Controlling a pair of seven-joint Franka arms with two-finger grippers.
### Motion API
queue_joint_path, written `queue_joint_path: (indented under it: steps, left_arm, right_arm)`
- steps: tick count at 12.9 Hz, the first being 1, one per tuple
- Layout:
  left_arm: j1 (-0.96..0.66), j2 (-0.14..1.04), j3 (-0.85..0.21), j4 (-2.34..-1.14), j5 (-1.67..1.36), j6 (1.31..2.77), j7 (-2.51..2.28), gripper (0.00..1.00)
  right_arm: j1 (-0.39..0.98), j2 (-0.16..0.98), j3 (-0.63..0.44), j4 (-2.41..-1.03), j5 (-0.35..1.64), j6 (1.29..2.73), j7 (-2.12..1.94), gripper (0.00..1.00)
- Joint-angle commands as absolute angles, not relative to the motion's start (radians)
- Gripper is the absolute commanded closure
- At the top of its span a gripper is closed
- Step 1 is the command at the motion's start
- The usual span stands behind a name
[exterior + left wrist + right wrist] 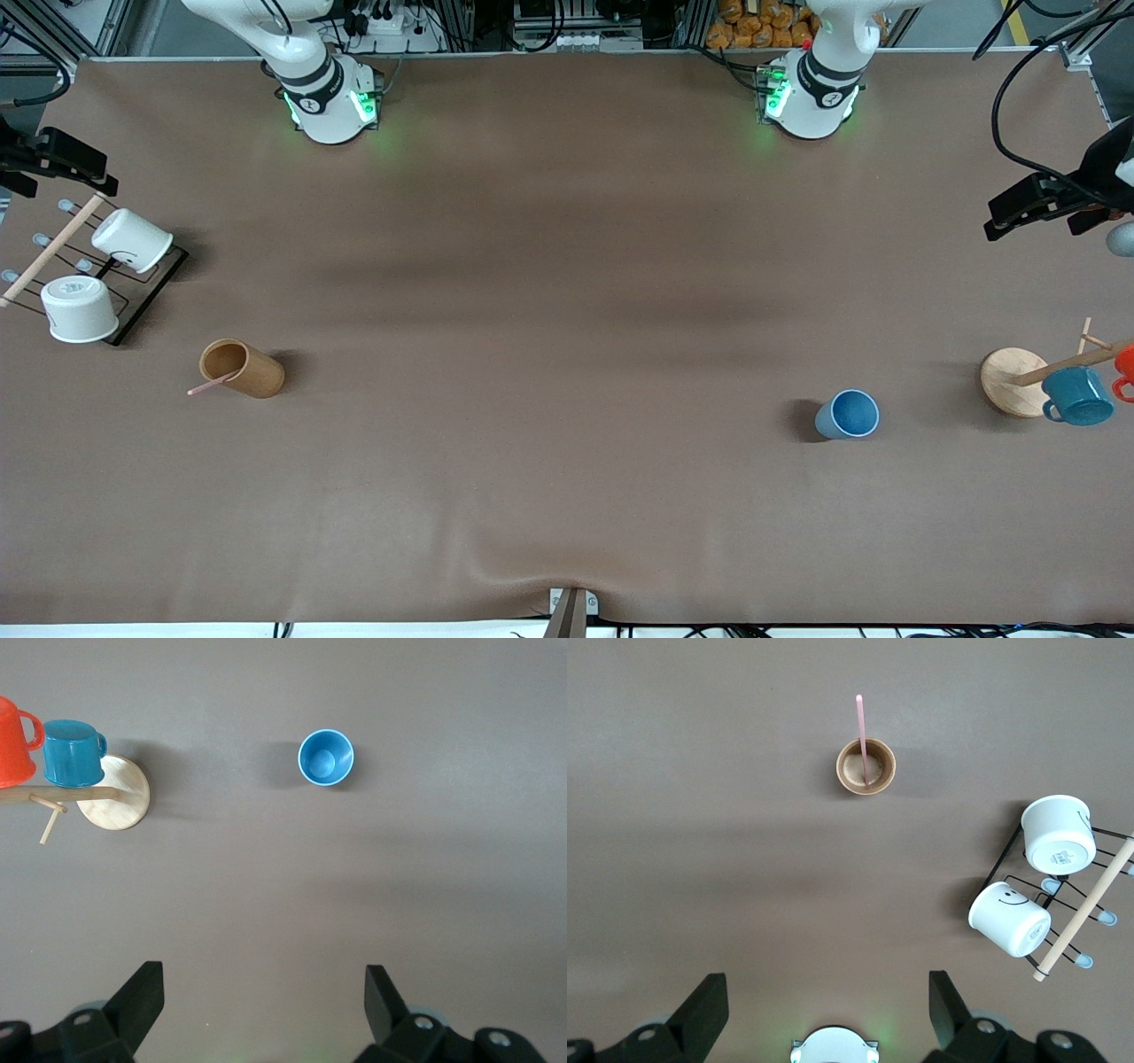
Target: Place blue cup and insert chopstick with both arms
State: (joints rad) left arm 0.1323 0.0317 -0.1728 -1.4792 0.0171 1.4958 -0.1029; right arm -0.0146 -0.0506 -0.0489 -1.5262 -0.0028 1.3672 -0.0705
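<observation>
Blue cup (848, 415), one; one chopstick (210, 385), seemingly in one wooden cylinder (241, 368); two tools (263, 994) (827, 997) released.

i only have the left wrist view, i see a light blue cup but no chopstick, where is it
Observer: The thin pink chopstick leans in the brown wooden cylinder holder, toward the right arm's end of the table.
Operator: is the right gripper on it
Observer: No. The right gripper hangs high over the table with open jaws, holding nothing.
Operator: anything else near that holder
Observer: A black wire rack with two white cups, closer to that end's table edge.
Operator: where's my own gripper in the room
Observer: The left gripper is up at the left arm's end, farther from the front camera than the small light-blue cup, jaws open.
</observation>
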Motion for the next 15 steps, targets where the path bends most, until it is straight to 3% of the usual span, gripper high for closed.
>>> queue_joint_path:
  steps: [1,5,7,11,15]
  left_arm:
    - [0.140,0.026,-0.164,-1.482,0.002,1.488,-0.084,0.00]
    - [0.138,0.145,-0.158,-1.445,0.008,1.508,-0.068,0.00]
    - [0.146,0.222,-0.156,-1.451,0.002,1.642,-0.064,0.00]
    - [0.130,0.394,-0.160,-1.454,0.002,1.857,-0.064,0.00]
    - [0.115,0.540,-0.166,-1.468,0.009,2.034,-0.069,0.00]
  right_arm:
    - [-0.032,-0.063,-0.038,-1.539,0.014,1.370,-0.083,0.00]
    - [-0.028,-0.052,-0.037,-1.539,0.014,1.391,-0.084,0.00]
    - [-0.023,-0.002,-0.037,-1.537,-0.001,1.425,-0.086,0.00]
    - [-0.022,0.208,-0.037,-1.516,-0.015,1.632,-0.084,0.00]
    - [-0.011,0.392,-0.037,-1.467,-0.146,1.735,-0.074,0.00]
